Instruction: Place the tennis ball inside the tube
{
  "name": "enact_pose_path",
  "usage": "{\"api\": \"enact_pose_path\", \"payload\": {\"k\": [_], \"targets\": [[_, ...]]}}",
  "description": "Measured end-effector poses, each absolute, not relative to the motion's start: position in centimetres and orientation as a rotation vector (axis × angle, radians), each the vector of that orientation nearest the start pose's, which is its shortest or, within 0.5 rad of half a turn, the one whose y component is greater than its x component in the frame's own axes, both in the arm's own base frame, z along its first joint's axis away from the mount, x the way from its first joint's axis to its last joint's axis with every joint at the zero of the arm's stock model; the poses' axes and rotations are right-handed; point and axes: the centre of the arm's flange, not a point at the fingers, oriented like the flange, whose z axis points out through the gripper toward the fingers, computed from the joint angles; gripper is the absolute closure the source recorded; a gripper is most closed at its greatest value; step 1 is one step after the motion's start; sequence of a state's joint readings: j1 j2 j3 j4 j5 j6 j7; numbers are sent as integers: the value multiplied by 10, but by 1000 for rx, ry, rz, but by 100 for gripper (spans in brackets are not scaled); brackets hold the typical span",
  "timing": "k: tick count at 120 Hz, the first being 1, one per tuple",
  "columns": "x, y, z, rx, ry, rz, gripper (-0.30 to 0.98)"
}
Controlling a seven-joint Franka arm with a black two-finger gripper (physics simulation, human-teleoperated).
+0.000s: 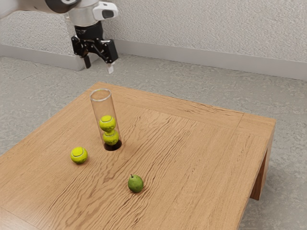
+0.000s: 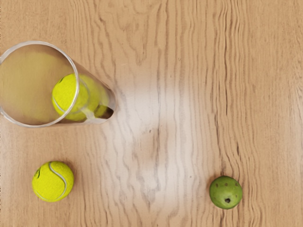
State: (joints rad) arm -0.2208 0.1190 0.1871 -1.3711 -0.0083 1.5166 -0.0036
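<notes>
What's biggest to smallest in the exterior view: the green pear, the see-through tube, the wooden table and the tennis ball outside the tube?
1. Wooden table
2. See-through tube
3. Unsure: the tennis ball outside the tube and the green pear look about the same size.

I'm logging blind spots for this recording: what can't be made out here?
- Arm: cut off by the exterior view's edges.
- Table: cut off by the exterior view's edges.
- Tube's rim: partly cut off by the wrist view's edge.
- Lower ball in the tube: mostly hidden in the wrist view by the upper ball.
</notes>
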Motion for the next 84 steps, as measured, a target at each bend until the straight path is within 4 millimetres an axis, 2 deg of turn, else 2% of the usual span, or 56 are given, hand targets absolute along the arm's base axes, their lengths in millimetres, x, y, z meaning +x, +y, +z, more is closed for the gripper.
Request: {"api": "enact_pose_path", "payload": {"k": [22,35,44,53,63,74,84], "targets": [[580,-29,649,-3133,55,-31,0],[544,-22,656,-3155,59,-7,0],[520,-15,649,-3166,57,26,0],[490,1,621,-3170,28,78,0],[469,17,586,-3166,-8,121,0],[455,30,551,-3161,-48,159,0],[453,35,518,-3148,-51,153,0]]}}
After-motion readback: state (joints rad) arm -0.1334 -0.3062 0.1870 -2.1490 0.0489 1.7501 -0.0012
